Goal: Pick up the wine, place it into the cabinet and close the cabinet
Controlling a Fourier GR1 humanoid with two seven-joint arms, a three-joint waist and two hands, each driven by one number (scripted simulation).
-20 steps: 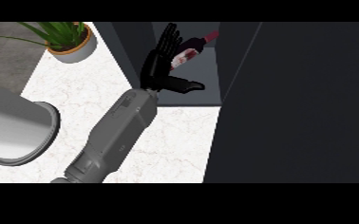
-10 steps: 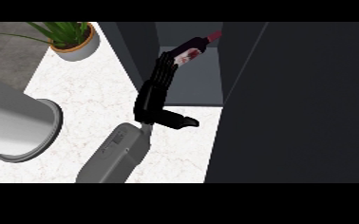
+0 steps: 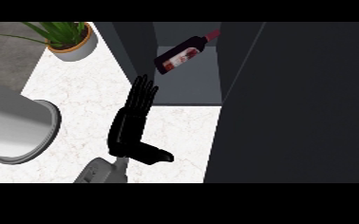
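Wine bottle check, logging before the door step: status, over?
Left hand open, fingers straight, clear of the bottle. Right hand not in view. Wine bottle tilted inside the cabinet. Cabinet door open; nothing seen blocking it.

Dark red wine bottle (image 3: pixel 184 56) lies tilted across the grey cabinet's (image 3: pixel 189 83) opening. Tall dark cabinet door (image 3: pixel 288 104) walls the counter's right edge. White marble counter (image 3: pixel 84 95) near the opening lies free.
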